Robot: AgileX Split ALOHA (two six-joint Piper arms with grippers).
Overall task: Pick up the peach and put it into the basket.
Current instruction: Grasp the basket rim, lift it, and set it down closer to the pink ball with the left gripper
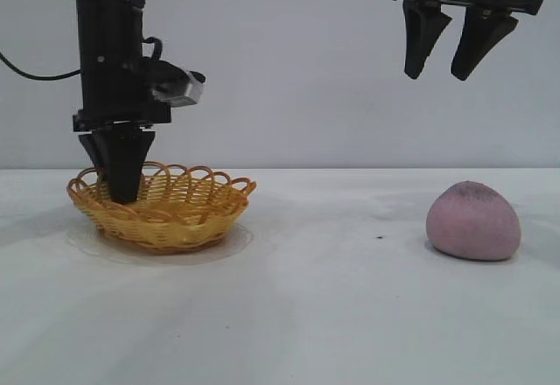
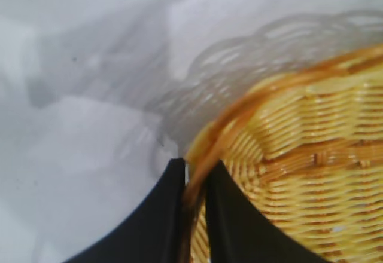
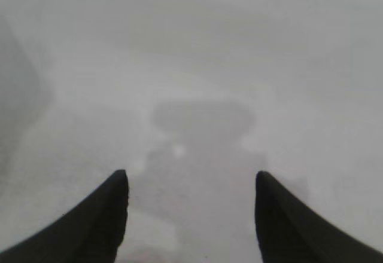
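Fingers (image 2: pixel 170 215) of my left gripper (image 1: pixel 121 194) are closing on the looped rim of the basket (image 1: pixel 188 214): in the left wrist view the wicker edge is running up the narrow gap between them, one finger outside the wall and one inside. I am reading this as a pinch on the rim. Pointing straight down, the gripper is standing over the basket's far-left edge in the exterior view, and nothing is lying inside the basket.

My right gripper (image 1: pixel 444 68) is hanging high above the table (image 1: pixel 332 315), jaws spread and holding nothing; its wrist view is showing only bare table and shadow.

Well apart from the basket, at the right of the exterior view, the peach (image 1: pixel 473 221) is sitting on the table, roughly below the right gripper and untouched.

Risks, as I am judging them: a pinch on so thin a woven loop may slip or bend the wicker; any lift or drag may tilt the light basket; and a descent by the right gripper on the rounded peach may roll it away if off-centre.
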